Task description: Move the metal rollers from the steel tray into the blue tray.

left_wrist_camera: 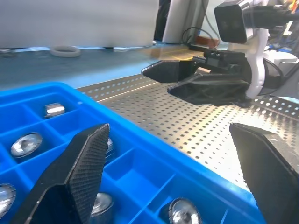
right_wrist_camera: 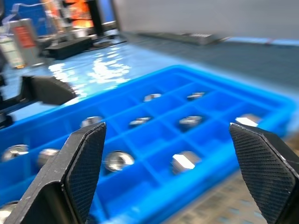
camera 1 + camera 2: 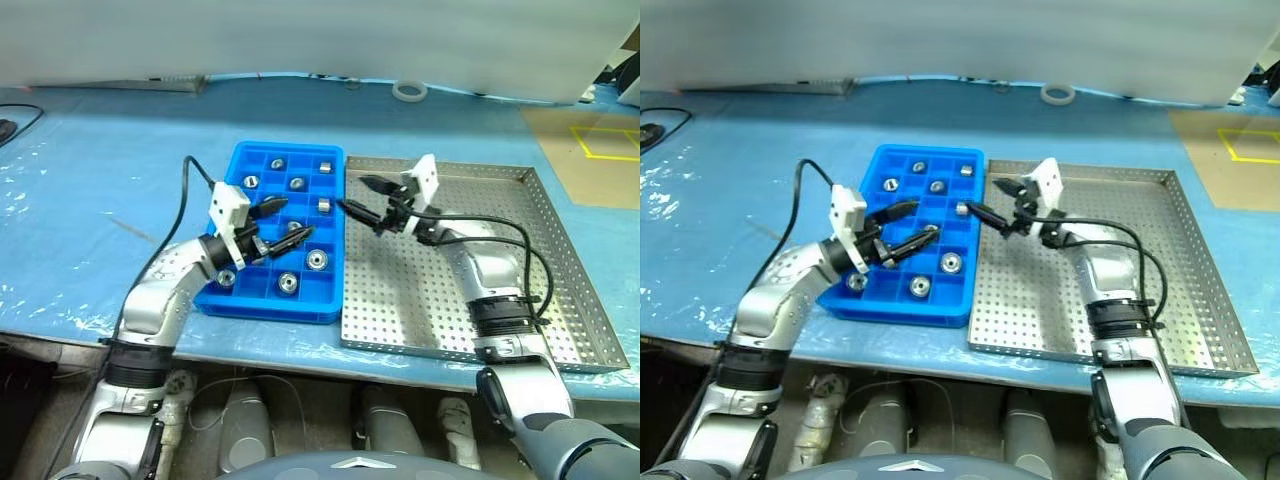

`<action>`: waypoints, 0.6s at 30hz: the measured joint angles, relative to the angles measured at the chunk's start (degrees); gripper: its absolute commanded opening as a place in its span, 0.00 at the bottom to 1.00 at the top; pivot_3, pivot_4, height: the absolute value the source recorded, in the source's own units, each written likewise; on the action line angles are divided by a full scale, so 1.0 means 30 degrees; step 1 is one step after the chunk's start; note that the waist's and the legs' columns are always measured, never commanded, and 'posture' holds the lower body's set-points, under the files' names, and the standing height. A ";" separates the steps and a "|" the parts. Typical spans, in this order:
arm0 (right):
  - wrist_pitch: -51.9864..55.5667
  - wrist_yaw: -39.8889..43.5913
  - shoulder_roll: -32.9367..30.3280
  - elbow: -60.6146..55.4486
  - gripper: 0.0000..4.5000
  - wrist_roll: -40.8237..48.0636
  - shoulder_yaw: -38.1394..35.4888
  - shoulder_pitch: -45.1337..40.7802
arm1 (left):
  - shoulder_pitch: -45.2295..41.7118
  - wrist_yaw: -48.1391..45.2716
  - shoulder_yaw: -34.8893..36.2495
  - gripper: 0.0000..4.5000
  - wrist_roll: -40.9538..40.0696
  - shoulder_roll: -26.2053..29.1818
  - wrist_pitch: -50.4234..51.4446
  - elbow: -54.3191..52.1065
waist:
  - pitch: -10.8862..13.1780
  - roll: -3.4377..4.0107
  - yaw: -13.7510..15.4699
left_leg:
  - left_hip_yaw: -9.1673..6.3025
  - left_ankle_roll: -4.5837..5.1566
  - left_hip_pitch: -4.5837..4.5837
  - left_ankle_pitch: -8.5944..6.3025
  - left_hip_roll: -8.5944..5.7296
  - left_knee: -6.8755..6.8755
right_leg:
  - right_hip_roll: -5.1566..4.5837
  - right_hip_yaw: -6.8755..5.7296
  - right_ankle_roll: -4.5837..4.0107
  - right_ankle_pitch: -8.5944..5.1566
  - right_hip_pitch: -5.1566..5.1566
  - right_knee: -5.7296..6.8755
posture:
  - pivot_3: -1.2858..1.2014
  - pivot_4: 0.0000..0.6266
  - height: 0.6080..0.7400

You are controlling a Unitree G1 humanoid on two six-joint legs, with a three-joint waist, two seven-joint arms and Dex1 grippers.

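Note:
The blue tray (image 3: 238,292) lies left of the steel tray (image 3: 560,270), their long sides touching. Several metal rollers sit in its compartments, such as one (image 3: 317,260) near the front and one (image 3: 324,205) by the right wall; close up they show as shiny rings (image 1: 26,143) (image 2: 183,161). My left gripper (image 3: 288,220) hovers open over the middle of the blue tray, nothing between its fingers. My right gripper (image 3: 355,195) is open and empty too, held over the seam between the two trays, pointing left at the blue tray.
A white tape ring (image 3: 409,91) lies far back on the blue table cover. A black cable (image 3: 15,125) runs at the far left. Brown board with yellow lines (image 3: 590,150) lies at the back right. The right arm's cables loop above the steel tray.

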 measured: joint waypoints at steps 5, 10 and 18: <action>0.0291 0.0082 -0.1445 -0.1129 0.99 0.0639 -0.1080 0.2461 | -0.0301 -0.0256 -0.0020 0.99 0.0311 -0.0109 -0.0637 0.0965 | 0.0000 0.0001 -0.0416 | 0.0001 0.0007 0.0004 -0.0004 0.0006 -0.0004 | 0.0014 0.0010 0.0002 -0.0001 -0.0006 -0.0011 | 0.41 0.24 1.00; -0.0297 -0.0852 -0.1535 -0.1669 0.99 0.0810 -0.2146 0.3073 | -0.0824 0.0150 -0.0289 0.99 0.1446 -0.0888 -0.2253 0.2541 | 0.0000 0.0001 -0.0901 | 0.0012 0.0007 0.0027 -0.0001 0.0000 0.0022 | 0.0026 -0.0002 0.0027 0.0010 -0.0007 0.0004 | 0.41 0.24 1.00; -0.0979 -0.0431 -0.1897 -0.1766 0.99 0.0962 -0.2397 0.3346 | -0.1509 0.0572 -0.0301 0.99 0.2129 -0.1392 -0.3575 0.3269 | 0.0000 0.0001 -0.0838 | 0.0016 0.0027 0.0005 -0.0013 -0.0007 0.0018 | 0.0022 -0.0004 0.0029 0.0013 -0.0012 -0.0013 | 0.43 0.24 1.00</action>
